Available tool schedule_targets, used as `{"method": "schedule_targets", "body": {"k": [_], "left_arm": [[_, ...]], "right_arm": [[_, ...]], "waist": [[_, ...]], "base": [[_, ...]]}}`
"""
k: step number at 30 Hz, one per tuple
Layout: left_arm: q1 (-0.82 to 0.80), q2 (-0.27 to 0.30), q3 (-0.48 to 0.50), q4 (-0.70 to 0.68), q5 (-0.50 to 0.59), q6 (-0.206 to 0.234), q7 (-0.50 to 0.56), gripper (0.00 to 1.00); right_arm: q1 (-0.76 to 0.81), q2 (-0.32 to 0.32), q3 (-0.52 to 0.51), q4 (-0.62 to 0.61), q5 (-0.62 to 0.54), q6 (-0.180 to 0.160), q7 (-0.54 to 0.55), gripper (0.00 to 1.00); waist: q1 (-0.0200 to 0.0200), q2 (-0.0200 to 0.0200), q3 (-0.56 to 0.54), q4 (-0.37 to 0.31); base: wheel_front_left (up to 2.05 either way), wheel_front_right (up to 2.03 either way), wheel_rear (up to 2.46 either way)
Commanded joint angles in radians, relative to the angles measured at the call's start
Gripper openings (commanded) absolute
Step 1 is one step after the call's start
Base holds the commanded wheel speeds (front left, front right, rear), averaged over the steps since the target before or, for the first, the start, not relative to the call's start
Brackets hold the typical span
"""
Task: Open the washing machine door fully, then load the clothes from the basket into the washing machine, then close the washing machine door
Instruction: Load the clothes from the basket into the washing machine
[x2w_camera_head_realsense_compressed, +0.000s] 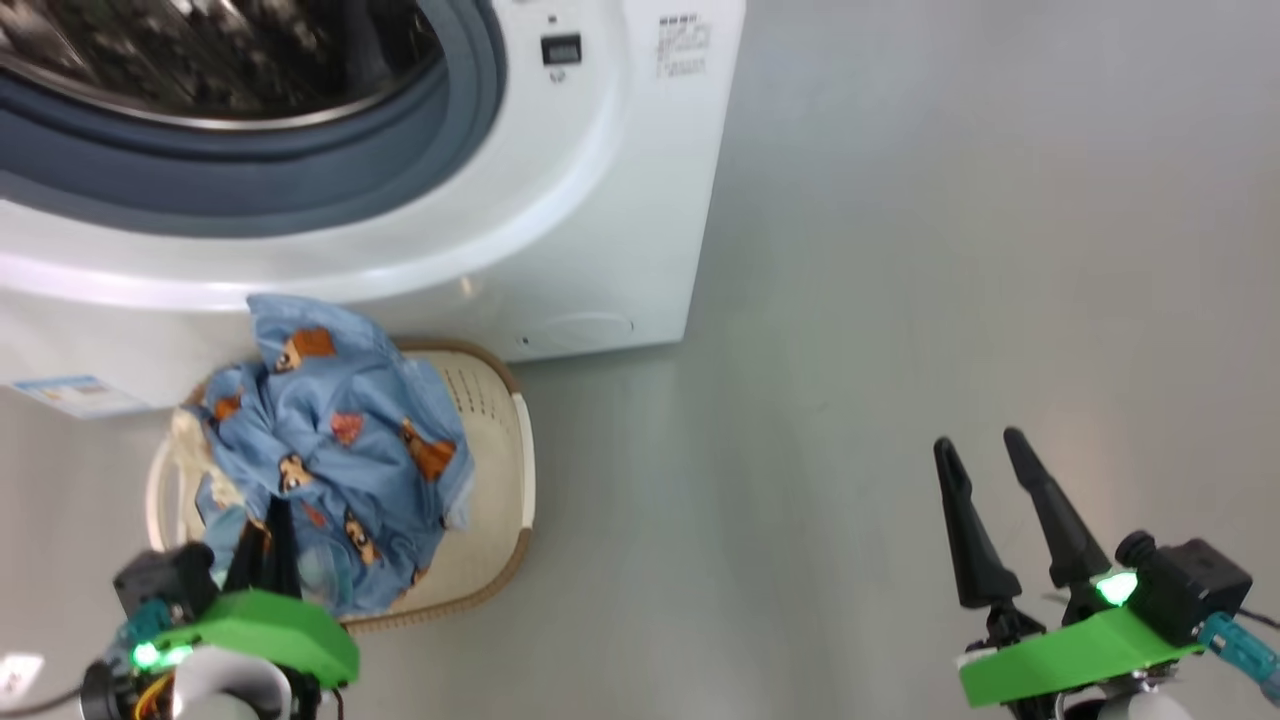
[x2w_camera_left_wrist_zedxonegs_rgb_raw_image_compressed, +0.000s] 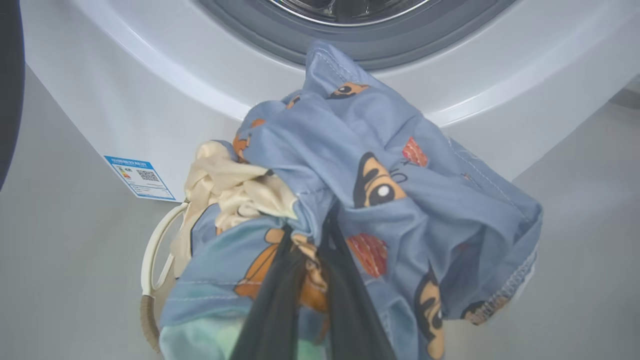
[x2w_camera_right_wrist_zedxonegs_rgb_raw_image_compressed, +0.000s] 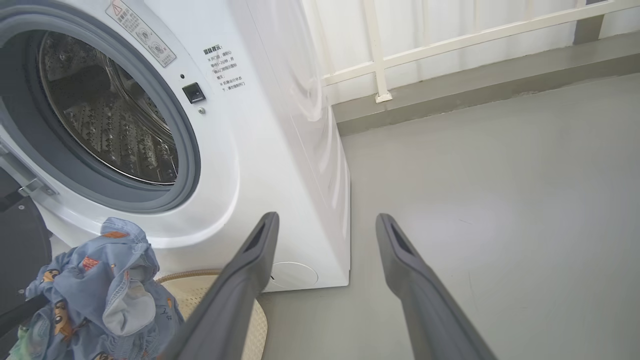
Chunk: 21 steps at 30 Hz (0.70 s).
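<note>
The washing machine (x2w_camera_head_realsense_compressed: 600, 180) stands at the upper left, its steel drum (x2w_camera_right_wrist_zedxonegs_rgb_raw_image_compressed: 110, 120) uncovered. A dark part of the washing machine door (x2w_camera_right_wrist_zedxonegs_rgb_raw_image_compressed: 20, 245) shows at the left edge, swung aside. The cream basket (x2w_camera_head_realsense_compressed: 490, 470) sits on the floor in front of the machine. The clothes (x2w_camera_head_realsense_compressed: 340, 440), light blue with orange figures, bunch up over the basket, with cream cloth (x2w_camera_left_wrist_zedxonegs_rgb_raw_image_compressed: 225, 190) beside them. My left gripper (x2w_camera_head_realsense_compressed: 272, 522) is shut on the blue fabric (x2w_camera_left_wrist_zedxonegs_rgb_raw_image_compressed: 400, 200), fingertips buried in a fold. My right gripper (x2w_camera_head_realsense_compressed: 985, 450) hangs open over bare floor, far right of the basket.
Grey floor (x2w_camera_head_realsense_compressed: 900, 300) stretches to the right of the machine. A blue label (x2w_camera_left_wrist_zedxonegs_rgb_raw_image_compressed: 140, 177) is stuck low on the machine's front. A white railing (x2w_camera_right_wrist_zedxonegs_rgb_raw_image_compressed: 450, 40) and a low ledge run along the back wall. The basket's white handle (x2w_camera_left_wrist_zedxonegs_rgb_raw_image_compressed: 155, 250) shows at its left side.
</note>
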Motion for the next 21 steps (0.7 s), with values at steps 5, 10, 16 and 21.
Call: {"method": "schedule_targets", "body": {"k": [5, 10, 16, 21], "left_arm": [[0.076, 0.009, 0.032, -0.092, 0.023, 0.012, -0.014, 0.0], [0.136, -0.004, 0.03, -0.152, 0.037, 0.01, -0.014, 0.0], [0.206, -0.018, 0.035, -0.243, 0.076, 0.016, -0.014, 0.0], [0.255, -0.028, 0.049, -0.315, 0.097, 0.019, -0.014, 0.0]], "right_arm": [[0.043, 0.006, 0.026, -0.016, -0.009, 0.002, -0.005, 1.0], [0.065, 0.009, 0.024, -0.016, -0.015, 0.002, -0.005, 1.0], [0.103, 0.009, 0.019, -0.015, -0.025, 0.002, -0.005, 1.0], [0.129, -0.003, 0.017, -0.023, -0.053, 0.002, -0.005, 1.0]], "waist": [[0.0, 0.0, -0.092, 0.003], [0.0, 0.0, -0.138, -0.001], [0.0, 0.0, -0.202, 0.001], [0.0, 0.0, -0.244, 0.01]], "base": [[0.0, 0.0, 0.0], [0.0, 0.0, 0.0], [0.0, 0.0, 0.0], [0.0, 0.0, 0.0]]}}
